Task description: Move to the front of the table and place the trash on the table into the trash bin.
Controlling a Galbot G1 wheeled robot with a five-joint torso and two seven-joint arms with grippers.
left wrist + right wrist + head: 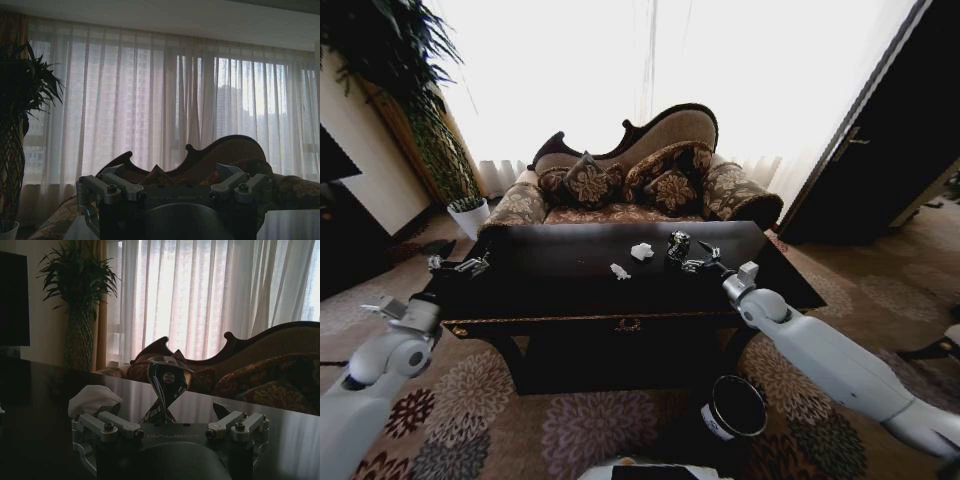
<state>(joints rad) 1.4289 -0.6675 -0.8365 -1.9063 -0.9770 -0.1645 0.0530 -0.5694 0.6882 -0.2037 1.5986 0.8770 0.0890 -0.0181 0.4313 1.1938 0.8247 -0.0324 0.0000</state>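
The robot already stood at the front of the table, but the clearing looked barely begun: a crushed dark can and two white paper wads lay at centre frame on the tabletop, while the black trash bin waited on the carpet at lower right. The right gripper reached over the table just beside the can, jaws spread wide and empty. The left gripper hovered at the table's left edge, also spread and empty.
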